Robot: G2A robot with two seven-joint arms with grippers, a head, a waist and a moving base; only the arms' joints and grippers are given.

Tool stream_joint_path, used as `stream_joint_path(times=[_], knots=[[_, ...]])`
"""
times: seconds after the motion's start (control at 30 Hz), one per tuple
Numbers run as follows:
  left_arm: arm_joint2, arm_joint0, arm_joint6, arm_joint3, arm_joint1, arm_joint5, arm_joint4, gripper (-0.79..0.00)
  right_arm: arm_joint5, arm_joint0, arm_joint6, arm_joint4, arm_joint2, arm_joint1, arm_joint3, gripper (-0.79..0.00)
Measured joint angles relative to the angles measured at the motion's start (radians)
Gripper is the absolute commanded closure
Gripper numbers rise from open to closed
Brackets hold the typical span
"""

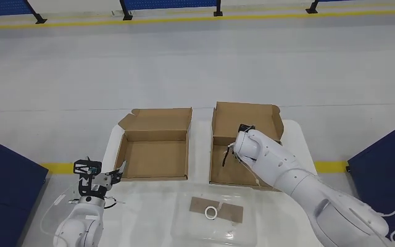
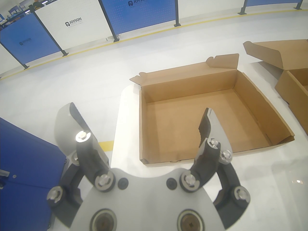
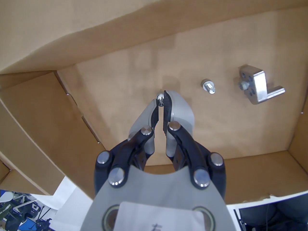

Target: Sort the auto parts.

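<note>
right gripper (image 3: 161, 100): down inside the right box (image 3: 120, 56), close over its floor. Jaws clamped on a small bolt (image 3: 160, 96), gripped at the very tips.
loose bolt (image 3: 208, 86): lies on the same box floor, off to one side of the fingertips, not touching them. Sits between the held bolt and the bracket.
bracket (image 3: 258, 86): L-shaped metal block with holes in its plate. Also on the right box floor, just past the loose bolt and near a side wall.
left gripper (image 2: 139, 110): jaws wide apart, nothing between them. In the top view it sits at the near outer corner of the left box (image 2: 204, 121), over the table (image 1: 154, 191) edge.
boxes: both cardboard, lids folded back, side by side on the table with a narrow gap between them.
tray (image 1: 191, 231): clear plastic, at the front of the table between the two arms. Holds a brown cardboard sheet (image 1: 229, 212) with a white ring (image 1: 211, 212) lying on it.
</note>
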Motion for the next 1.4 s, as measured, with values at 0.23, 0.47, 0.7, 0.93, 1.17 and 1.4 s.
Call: stream_joint_path(times=[0.23,0.47,0.7,0.93,1.17,1.4], knots=[[0.000,0.000,0.000,0.000,0.000,0.000,0.000,-0.785,-0.012,0.014,-0.004,0.003,-0.004,-0.034,0.065,-0.012],[0.000,0.000,0.000,0.000,0.000,0.000,0.000,-0.785,-0.025,0.021,-0.002,-0.009,-0.004,-0.056,0.103,-0.203],[0.000,0.000,0.000,0.000,0.000,0.000,0.000,-0.785,-0.029,0.021,-0.006,-0.023,0.010,-0.063,0.102,-0.514],[0.000,0.000,0.000,0.000,0.000,0.000,0.000,-0.785,-0.024,0.001,-0.008,-0.046,0.053,-0.039,0.023,-0.785],[0.000,0.000,0.000,0.000,0.000,0.000,0.000,-0.785,-0.010,-0.076,0.008,-0.085,0.151,0.031,-0.173,-0.785],[0.000,0.000,0.000,0.000,0.000,0.000,0.000,-0.785,-0.089,-0.229,0.063,-0.112,0.328,0.134,-0.437,-0.785]])
